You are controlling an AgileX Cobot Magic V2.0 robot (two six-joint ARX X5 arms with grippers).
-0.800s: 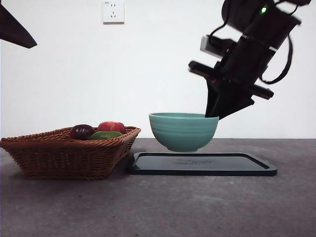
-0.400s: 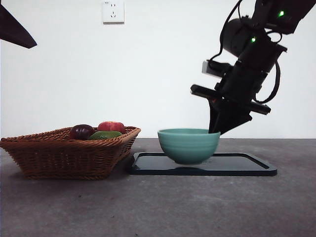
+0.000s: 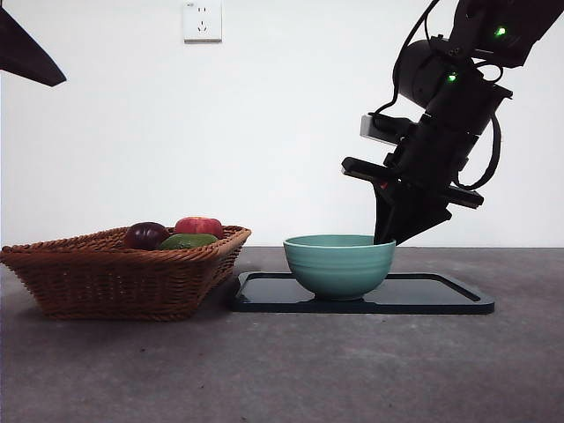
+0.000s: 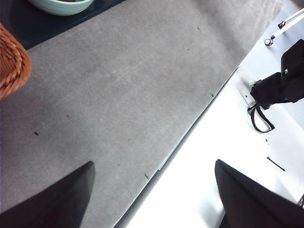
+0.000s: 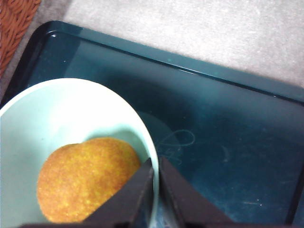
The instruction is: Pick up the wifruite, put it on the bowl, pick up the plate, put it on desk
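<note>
Right gripper (image 5: 156, 187) pinching bowl (image 3: 339, 264) rim, jaws nearly closed; bowl holding wifruite (image 5: 85, 179), sitting on tray (image 3: 441, 298). Left gripper (image 4: 152, 199) hanging wide open.

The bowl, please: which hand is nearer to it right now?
Right. The right hand is clamped on the bowl's rim, one jaw inside beside the wifruite. The left hand waits apart, over bare desk.
</note>
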